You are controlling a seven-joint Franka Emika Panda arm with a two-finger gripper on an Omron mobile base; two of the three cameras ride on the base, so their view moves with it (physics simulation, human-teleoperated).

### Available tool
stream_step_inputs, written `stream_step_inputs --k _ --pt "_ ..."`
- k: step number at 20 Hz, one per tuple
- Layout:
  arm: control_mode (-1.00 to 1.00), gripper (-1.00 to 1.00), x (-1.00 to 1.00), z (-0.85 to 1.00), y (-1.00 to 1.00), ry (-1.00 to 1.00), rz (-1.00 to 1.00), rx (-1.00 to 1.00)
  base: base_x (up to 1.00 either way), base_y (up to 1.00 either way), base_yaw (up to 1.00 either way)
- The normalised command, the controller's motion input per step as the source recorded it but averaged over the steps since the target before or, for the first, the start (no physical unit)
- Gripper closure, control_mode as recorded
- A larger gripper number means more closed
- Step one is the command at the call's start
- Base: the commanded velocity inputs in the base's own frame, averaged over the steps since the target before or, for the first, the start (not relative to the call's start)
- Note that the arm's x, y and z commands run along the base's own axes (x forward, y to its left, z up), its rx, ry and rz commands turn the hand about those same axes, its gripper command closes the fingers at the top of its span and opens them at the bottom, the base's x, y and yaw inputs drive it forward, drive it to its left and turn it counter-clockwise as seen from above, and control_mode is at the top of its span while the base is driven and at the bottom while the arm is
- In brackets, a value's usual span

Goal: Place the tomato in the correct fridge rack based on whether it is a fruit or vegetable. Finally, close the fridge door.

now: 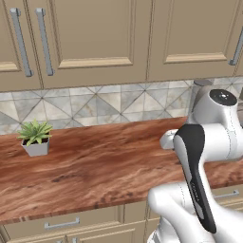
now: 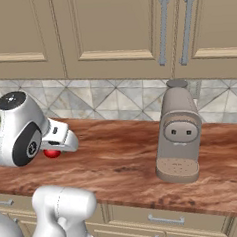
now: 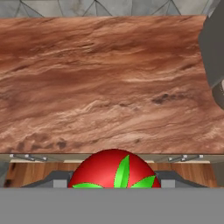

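Observation:
The tomato, glossy red with a green stem cap, sits low in the hand view, squeezed between the two fingers of my gripper. From the right base view the tomato shows as a small red ball under the white hand, and the gripper hangs high above the wooden counter near its front edge. The gripper is shut on the tomato. The fridge, its racks and its door are out of view.
A grey coffee machine stands on the counter to the right of the hand. A small potted plant sits at the counter's left end. Beige wall cabinets hang above; drawers run below the counter edge.

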Motion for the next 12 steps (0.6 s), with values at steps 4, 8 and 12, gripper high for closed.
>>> stream_step_inputs --k 4,8,12 --pt "-1.00 1.00 0.00 0.00 0.00 0.00 0.00 0.00 0.00 0.00 0.00" --pt "-1.00 1.00 0.00 0.00 0.00 0.00 0.00 0.00 0.00 0.00 0.00" --pt "-1.00 1.00 -0.08 0.00 0.00 0.01 0.00 0.00 0.00 0.00 0.00"
